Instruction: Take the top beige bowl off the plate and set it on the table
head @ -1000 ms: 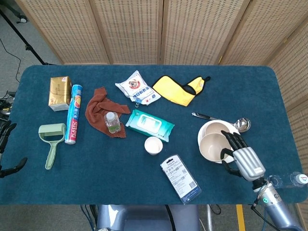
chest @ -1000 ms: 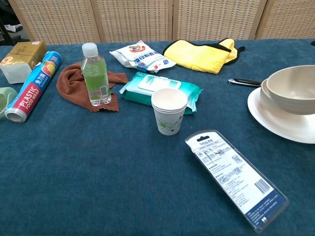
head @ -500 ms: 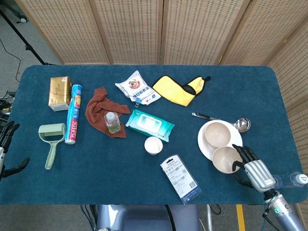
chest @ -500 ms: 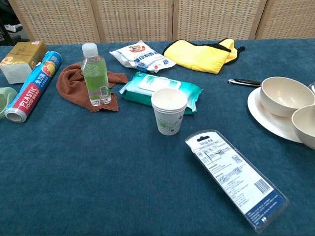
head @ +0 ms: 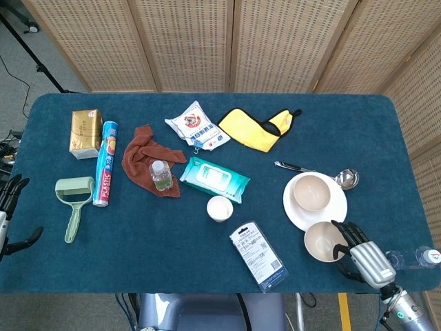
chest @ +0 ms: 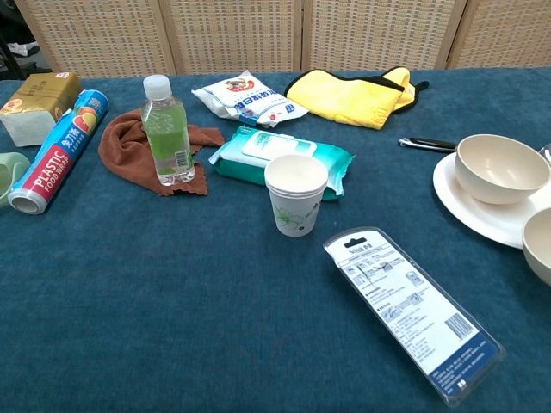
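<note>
One beige bowl [head: 321, 241] sits low in front of the white plate [head: 296, 210], off its near edge; whether it touches the table I cannot tell. My right hand [head: 362, 249] grips its right rim with dark fingers hooked over the edge. A second beige bowl [head: 311, 192] stays on the plate. In the chest view the held bowl [chest: 541, 245] is cut by the right edge, beside the plate [chest: 482, 219] and the other bowl [chest: 501, 168]; the hand is out of that view. My left hand [head: 9, 192] hangs off the table's left edge, fingers apart and holding nothing.
A blister pack [head: 258, 255] lies left of the held bowl. A ladle [head: 324, 172] lies behind the plate. A paper cup [head: 219, 208], wipes pack [head: 213, 178], bottle [head: 160, 175] on a brown cloth, yellow cloth [head: 258, 128] and wrap roll [head: 106, 163] lie further left.
My right hand lifted the top bowl off the stack, carried it toward the table's near edge, and lowered it just in front of the plate. The left hand barely moved.
</note>
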Controlling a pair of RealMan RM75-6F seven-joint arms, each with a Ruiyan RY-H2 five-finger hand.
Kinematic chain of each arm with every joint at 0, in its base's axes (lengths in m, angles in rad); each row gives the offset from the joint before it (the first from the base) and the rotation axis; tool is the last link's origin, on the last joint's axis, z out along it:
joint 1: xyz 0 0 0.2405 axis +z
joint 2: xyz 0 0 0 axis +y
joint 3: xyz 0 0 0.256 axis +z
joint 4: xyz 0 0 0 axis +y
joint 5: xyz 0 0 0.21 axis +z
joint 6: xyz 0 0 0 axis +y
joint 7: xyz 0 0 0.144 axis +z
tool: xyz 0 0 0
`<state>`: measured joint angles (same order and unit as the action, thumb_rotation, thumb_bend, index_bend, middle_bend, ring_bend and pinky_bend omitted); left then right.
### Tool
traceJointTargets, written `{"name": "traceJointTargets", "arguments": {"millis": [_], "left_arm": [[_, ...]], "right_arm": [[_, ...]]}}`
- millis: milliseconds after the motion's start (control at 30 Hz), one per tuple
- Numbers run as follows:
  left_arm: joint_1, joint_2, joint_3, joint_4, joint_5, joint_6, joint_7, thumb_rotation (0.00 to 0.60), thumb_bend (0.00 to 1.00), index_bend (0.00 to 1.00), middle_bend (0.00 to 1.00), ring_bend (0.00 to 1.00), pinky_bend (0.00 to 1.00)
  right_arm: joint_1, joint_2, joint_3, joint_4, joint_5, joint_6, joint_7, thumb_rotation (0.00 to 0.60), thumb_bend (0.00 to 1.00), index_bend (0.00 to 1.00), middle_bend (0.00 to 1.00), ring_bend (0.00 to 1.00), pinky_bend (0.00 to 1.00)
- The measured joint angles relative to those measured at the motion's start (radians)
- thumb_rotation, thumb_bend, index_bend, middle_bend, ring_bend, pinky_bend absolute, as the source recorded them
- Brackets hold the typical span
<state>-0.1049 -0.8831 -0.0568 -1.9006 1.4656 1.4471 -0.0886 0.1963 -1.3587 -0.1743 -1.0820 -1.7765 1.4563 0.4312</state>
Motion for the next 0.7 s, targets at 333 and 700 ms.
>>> {"name": "traceJointTargets", "arguments": {"millis": [333,700], "left_arm": [[0.001,0.002,0.000,0.000,0.000,0.001,-0.005,0.600,0.27,0.00,0.00,0.00,0.00],[0.004,0.010,0.000,0.003,0.003,0.004,-0.027,0.600,0.27,0.00,0.00,0.00,0.00]], "right_arm": [[0.005,0.034,-0.004,-0.026,-0.001,-0.037,-0.156,0.600,0.47,0.21,0.00,0.00,0.00],[-0.005,0.151,-0.005,-0.175,-0.002,0.001,-0.189,0.600,0.50,0.16,0.00,0.00,0.00]]}}
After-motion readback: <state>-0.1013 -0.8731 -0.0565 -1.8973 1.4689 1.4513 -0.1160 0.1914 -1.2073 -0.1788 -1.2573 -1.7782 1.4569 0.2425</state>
